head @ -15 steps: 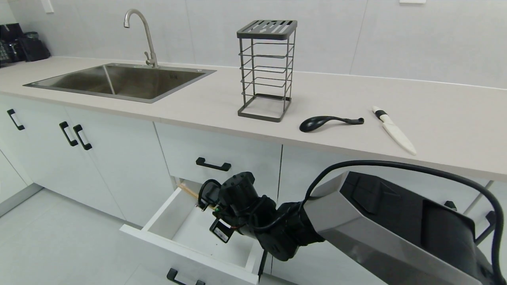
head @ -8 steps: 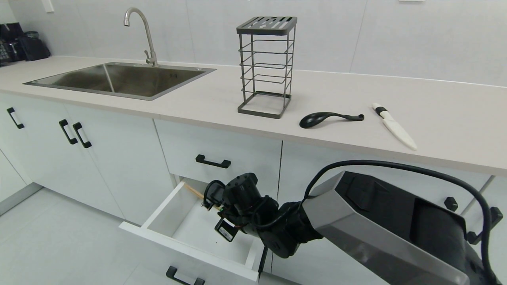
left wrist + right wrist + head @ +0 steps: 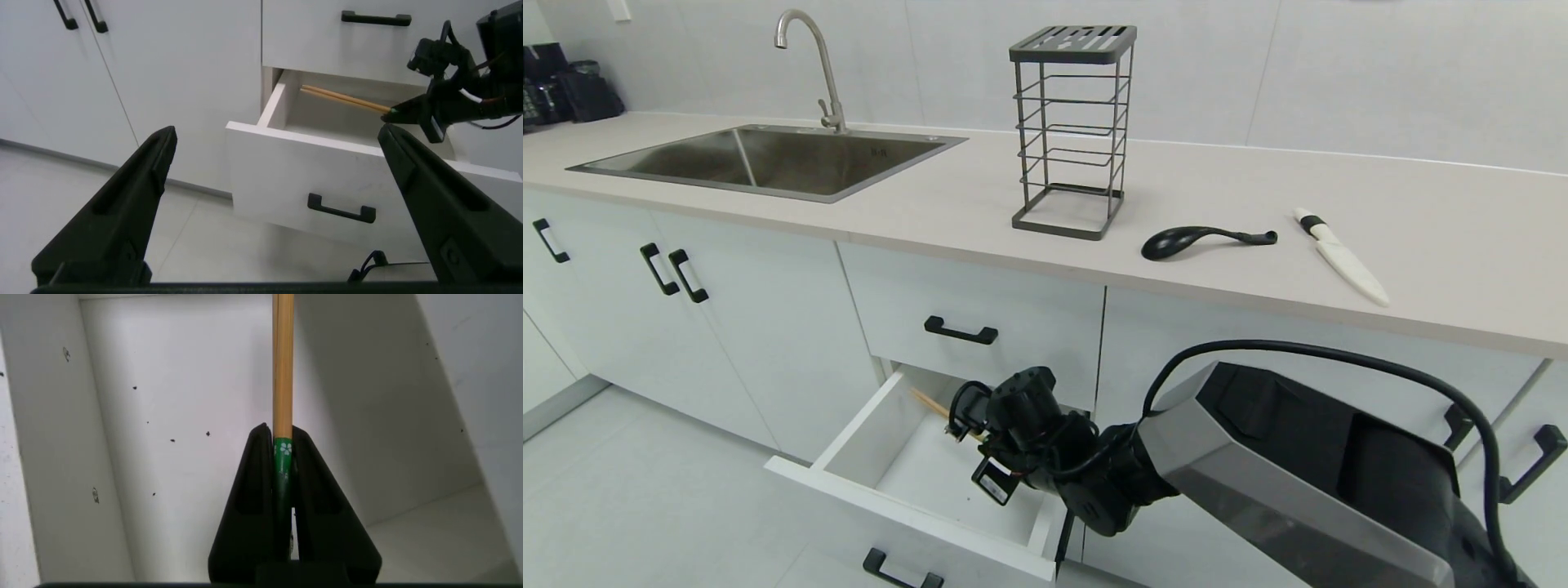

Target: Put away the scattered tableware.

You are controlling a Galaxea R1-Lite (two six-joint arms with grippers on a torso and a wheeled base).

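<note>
Gripping bamboo chopsticks by their green-banded end, the robot's right pincer hung inside the open drawer below the worktop, its jaws clamped tight on the shaft. Whether one stick or a pair lay between them could not be told. The sticks pointed toward the drawer's back corner, low over its white floor, a hold that seemed suited to laying them flat inside rather than dropping them from a height. The left pincer hung out in front of the drawer, its fingers wide apart and holding nothing, apparently kept clear of the working arm. On the worktop above, a black spoon and a white knife lay near each other but not touching, to the right of a tall wire rack. Both were judged yet to be put away. Letting go of the chopsticks looked like the step in hand, with most of the tidying left to do.
</note>
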